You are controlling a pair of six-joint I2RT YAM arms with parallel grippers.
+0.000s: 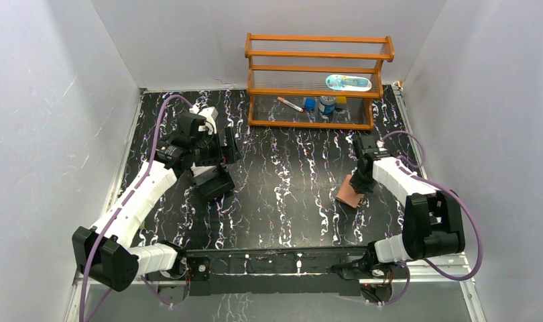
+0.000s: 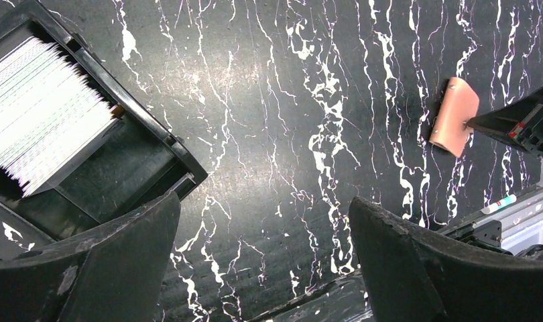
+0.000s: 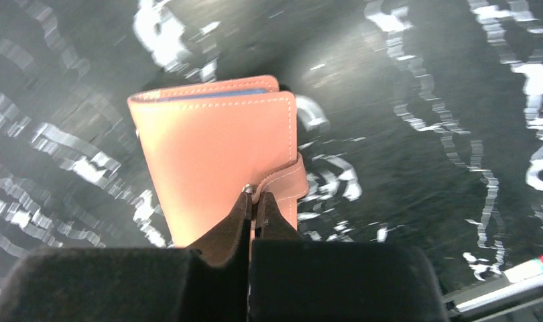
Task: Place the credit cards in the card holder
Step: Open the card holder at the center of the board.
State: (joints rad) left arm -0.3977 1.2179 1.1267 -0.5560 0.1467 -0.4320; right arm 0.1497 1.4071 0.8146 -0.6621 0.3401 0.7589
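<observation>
The tan leather card holder point(image 1: 348, 195) lies folded on the black marbled table at the right. My right gripper point(image 1: 358, 182) is shut on its snap-button tab point(image 3: 282, 182). In the right wrist view the card holder point(image 3: 212, 151) fills the middle, with a thin blue card edge point(image 3: 222, 94) showing in its fold and the gripper point(image 3: 255, 198) pinching the tab. A stack of whitish credit cards point(image 2: 47, 114) stands in a black tray point(image 2: 155, 137) at the left. My left gripper point(image 2: 265, 255) is open and empty above bare table beside the tray. The card holder also shows in the left wrist view point(image 2: 453, 115).
A wooden three-shelf rack point(image 1: 319, 80) with a pen, small bottles and a tube stands at the back. A black rail point(image 1: 275, 261) runs along the near edge. White walls close in the left, right and back sides.
</observation>
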